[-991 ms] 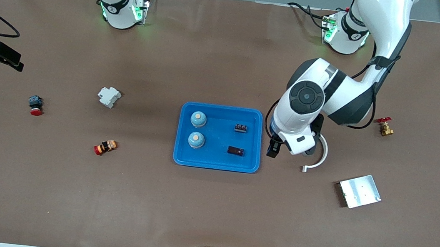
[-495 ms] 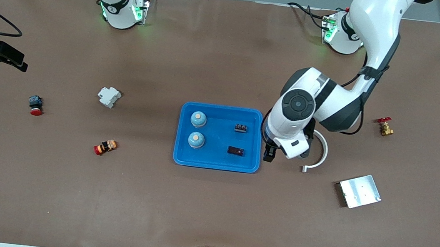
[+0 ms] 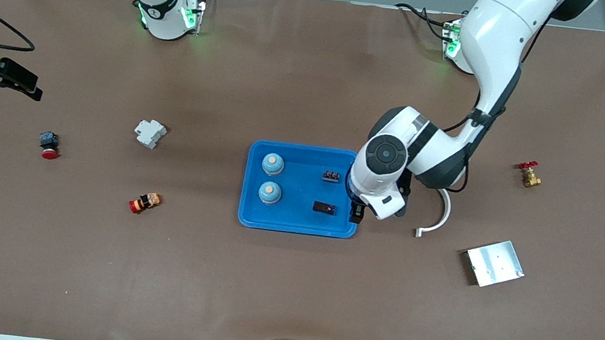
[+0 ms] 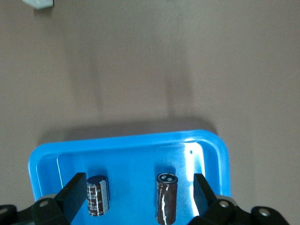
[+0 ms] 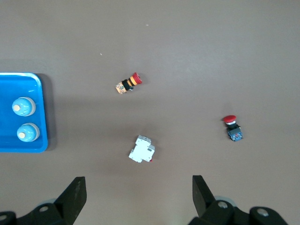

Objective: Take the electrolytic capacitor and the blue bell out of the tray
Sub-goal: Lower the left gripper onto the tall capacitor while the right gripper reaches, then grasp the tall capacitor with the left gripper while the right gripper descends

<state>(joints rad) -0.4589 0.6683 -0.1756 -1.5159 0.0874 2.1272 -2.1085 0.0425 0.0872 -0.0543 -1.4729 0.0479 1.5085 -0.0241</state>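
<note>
Right now, this was what I read off my screens:

Left gripper [image 3: 355, 216]: I saw it low over the edge of the blue tray [image 3: 296, 224] at the left arm's end, jaws spread wide and holding nothing.

Left fingers [image 4: 75, 197]: in the left wrist view I saw both dark fingers standing well apart, with the tray's floor between them.

Capacitors: one dark brown capacitor [image 4: 97, 196] lay just inside one finger, and the other capacitor [image 4: 166, 203] lay in the gap closer to the other finger; I saw no finger touching either. From the front camera they showed as one capacitor [image 3: 330, 176] farther from that camera and one [image 3: 324, 208] nearer, the nearer one just beside the gripper.

Bells: two light blue bells [image 3: 273, 163] [image 3: 270, 192] stood upright in the tray toward the right arm's end, well apart from the left jaws.

Right gripper [image 5: 136, 197]: I held it waiting high over the table's right arm end, jaws wide and empty; the front camera showed only dark parts of it at the frame's edge.

Under the right jaws: a white breaker block [image 5: 142, 150] lay roughly between the finger lines; a red-capped push button [image 5: 232, 127] and a red and orange button [image 5: 128, 84] lay apart from it.

Elsewhere: a white curved piece [image 3: 437, 216], a metal plate [image 3: 495, 263] and a brass valve [image 3: 529, 174] lay toward the left arm's end.
</note>
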